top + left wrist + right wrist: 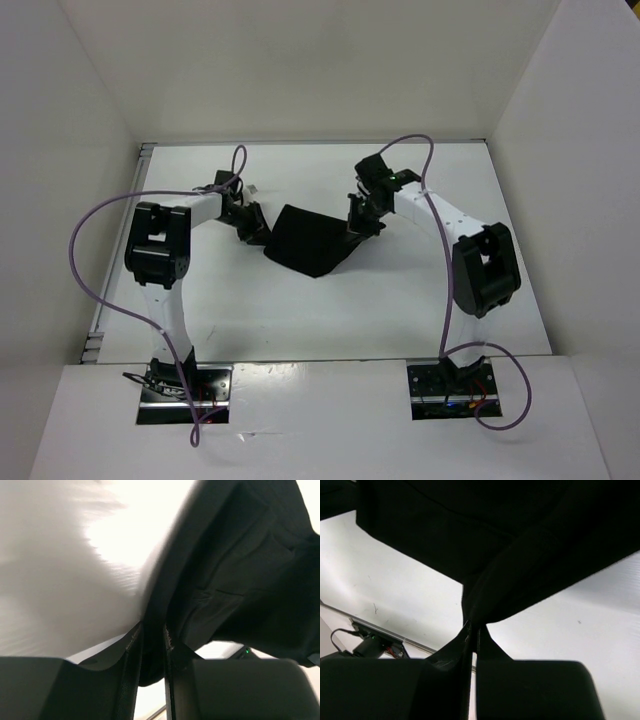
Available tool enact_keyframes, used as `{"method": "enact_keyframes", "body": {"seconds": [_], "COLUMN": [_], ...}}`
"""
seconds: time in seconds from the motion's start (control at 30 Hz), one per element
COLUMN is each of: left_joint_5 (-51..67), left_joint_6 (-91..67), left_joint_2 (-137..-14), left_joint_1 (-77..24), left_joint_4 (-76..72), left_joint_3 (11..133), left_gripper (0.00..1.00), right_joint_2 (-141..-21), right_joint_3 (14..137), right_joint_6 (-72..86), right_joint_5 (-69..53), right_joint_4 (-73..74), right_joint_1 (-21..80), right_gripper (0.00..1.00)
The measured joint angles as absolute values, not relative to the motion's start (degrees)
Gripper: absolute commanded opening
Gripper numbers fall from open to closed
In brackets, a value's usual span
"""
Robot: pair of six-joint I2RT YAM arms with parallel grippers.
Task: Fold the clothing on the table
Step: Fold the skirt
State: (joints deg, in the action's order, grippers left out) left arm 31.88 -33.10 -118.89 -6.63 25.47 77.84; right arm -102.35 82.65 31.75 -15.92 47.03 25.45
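Top external view: the limp black fabric garment (312, 240) sags over the plain white table (300, 310) between the grippers. The right gripper (474, 630) pinches its edge; the left gripper (153, 630) straddles cloth, grip unclear. Light, soft, probably slippery: hold the corners.

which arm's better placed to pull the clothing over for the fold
Right, probably: the right claw is pinched shut on the clothing. The left claw has jaws slightly apart around it, so its hold looks looser.

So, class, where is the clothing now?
In the top view the clothing is at the middle of the table, between the left gripper and the right gripper, each pinching one end.
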Motion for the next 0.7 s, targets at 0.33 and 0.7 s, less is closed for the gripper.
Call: {"method": "enact_keyframes", "body": {"seconds": [0.33, 0.7], "left_joint_5": [35.33, 36.29], "left_joint_6": [-33.41, -33.41], "left_joint_2": [-118.85, -118.76], "left_joint_1": [-8.47, -8.47], "left_joint_4": [22.98, 22.39], "left_joint_3": [75.72, 75.22], "left_gripper": [0.28, 0.28], "right_joint_2": [-113.3, -125.82], "right_joint_3": [96.9, 111.46], "right_joint_6": [31.16, 29.41], "right_joint_5": [-17.72, -21.96], "right_joint_4": [48.18, 50.74], "right_joint_1": [32.16, 36.16], "right_gripper": [0.0, 0.01]}}
